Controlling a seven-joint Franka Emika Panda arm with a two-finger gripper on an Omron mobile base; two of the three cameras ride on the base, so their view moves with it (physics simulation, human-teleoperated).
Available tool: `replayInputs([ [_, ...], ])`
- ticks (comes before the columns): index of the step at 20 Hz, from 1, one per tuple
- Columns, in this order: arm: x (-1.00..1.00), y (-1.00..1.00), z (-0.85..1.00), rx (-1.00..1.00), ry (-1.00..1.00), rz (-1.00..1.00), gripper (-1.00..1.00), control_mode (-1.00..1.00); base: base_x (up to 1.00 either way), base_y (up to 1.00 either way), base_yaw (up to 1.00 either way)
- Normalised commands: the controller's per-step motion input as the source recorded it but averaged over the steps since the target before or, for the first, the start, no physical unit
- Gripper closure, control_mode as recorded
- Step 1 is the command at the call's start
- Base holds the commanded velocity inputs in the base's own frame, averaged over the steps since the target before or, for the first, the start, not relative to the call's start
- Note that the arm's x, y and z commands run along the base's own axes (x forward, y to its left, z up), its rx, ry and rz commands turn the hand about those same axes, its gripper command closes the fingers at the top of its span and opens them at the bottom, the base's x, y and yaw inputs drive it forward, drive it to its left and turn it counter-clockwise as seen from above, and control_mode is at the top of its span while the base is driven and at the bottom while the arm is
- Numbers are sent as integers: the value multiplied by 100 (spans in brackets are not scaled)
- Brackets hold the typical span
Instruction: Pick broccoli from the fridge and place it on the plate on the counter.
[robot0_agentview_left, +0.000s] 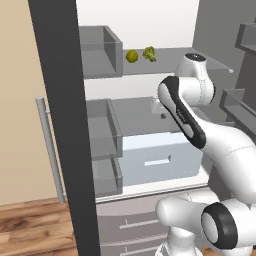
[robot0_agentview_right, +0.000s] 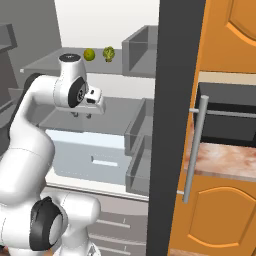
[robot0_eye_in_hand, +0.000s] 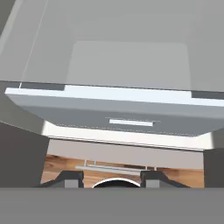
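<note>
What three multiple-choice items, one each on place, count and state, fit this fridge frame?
1. Where is the broccoli?
A. in the drawer
B. on the upper shelf beside the fruit
C. on the floor

2. How many items lie on the upper shelf?
A. two
B. four
C. none

3. What is the gripper doing?
A. gripping the broccoli
B. pulling the handle
C. hanging empty over the middle shelf, pointing down

Answers:
1. B: the floret sits next to the round yellow-green fruit on that shelf.
2. A: just the fruit and the broccoli lie there.
3. C: in the right base view it hangs below the upper shelf with nothing in it; the hand view shows the drawer below.
</note>
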Motion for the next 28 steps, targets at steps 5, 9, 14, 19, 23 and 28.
replayInputs([
  [5,-4,0,1,0,-4,0,-100,-100,0,0,0],
  [9,-14,0,17,0,-15,1,-100,-100,0,0,0],
  [14,-24,0,37,0,-26,3,-100,-100,0,0,0],
  [19,-41,0,56,0,-31,0,-100,-100,0,0,0],
  [23,-28,0,61,0,-30,0,-100,-100,0,0,0],
  [28,-3,0,65,0,-12,0,-100,-100,0,0,0],
])
